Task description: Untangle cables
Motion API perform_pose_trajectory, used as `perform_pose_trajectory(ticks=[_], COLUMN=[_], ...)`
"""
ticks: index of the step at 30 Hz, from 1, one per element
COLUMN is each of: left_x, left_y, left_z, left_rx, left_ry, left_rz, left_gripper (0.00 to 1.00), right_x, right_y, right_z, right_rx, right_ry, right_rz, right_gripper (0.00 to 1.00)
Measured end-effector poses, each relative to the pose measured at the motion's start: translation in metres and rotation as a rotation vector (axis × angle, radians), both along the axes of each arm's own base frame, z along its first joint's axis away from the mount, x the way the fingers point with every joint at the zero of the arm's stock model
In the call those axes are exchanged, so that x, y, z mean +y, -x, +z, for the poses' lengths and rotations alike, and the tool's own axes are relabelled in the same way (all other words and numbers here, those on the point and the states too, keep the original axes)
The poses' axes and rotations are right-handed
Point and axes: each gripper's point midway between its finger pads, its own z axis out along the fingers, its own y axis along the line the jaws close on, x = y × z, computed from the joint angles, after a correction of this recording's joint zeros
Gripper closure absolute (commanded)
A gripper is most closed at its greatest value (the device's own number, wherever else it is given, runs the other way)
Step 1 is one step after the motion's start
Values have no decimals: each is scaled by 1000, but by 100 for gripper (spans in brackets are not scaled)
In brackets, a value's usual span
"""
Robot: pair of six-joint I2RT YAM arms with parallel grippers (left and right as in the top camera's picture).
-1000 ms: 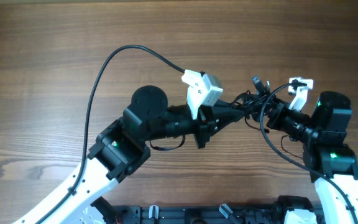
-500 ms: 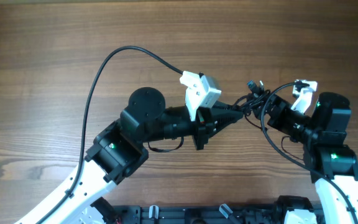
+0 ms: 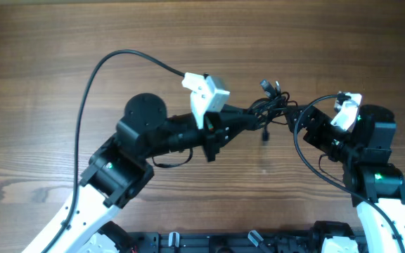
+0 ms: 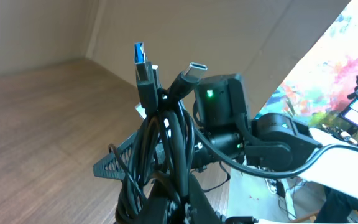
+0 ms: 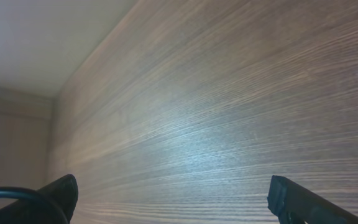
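Note:
The cables [image 3: 271, 105] are a tangled bundle of thin black cords, held above the wooden table between the two arms. My left gripper [image 3: 248, 119] is shut on the bundle. In the left wrist view the cords [image 4: 166, 130] rise out of my left gripper [image 4: 179, 208], with a blue-tipped USB plug [image 4: 142, 59] and a smaller plug [image 4: 192, 70] on top. One plug [image 3: 264, 134] dangles below the bundle. My right gripper [image 3: 302, 119] sits just right of the bundle. In the right wrist view my right gripper [image 5: 169, 193] is open wide, with only bare table between the fingers.
A thick black wire [image 3: 104, 67] arcs from the left arm's white camera head [image 3: 206, 91] over the table's left half. Another thick wire [image 3: 308, 158] loops beside the right arm [image 3: 371, 140]. A black rail [image 3: 259, 239] runs along the near edge.
My left gripper has moved left and slightly up with the bundle, drawing it away from the right gripper. A plug now hangs below the bundle. The right arm has barely moved.

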Motion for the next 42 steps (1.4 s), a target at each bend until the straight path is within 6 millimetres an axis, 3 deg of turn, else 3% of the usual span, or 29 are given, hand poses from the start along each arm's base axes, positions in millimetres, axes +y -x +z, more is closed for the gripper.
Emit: perform_pose_trajectory(ticks=[8,18,25,34,42], left_x=[24,23,22,18,14], left_y=[11,11,-4,-27,-35], left_z=[35,32,13,-17,-30], left_rx=[-93,-85,-23,53,82], left_ry=[71,66,15,-57,-83], left_rz=[22,16,73,145,152], left_gripper=[96,96,96,96,96], right_x=[-17,-19,-12,13,30], right_y=[-3,-3,-3,6,23], right_z=[-9,-10,-5,37,69], right_rx=[24,26,-6,-221,-388], right_ry=[64,74,71,73,88], right_rz=[-80,-90,-32,155,279], right_gripper=[0,0,0,0,0])
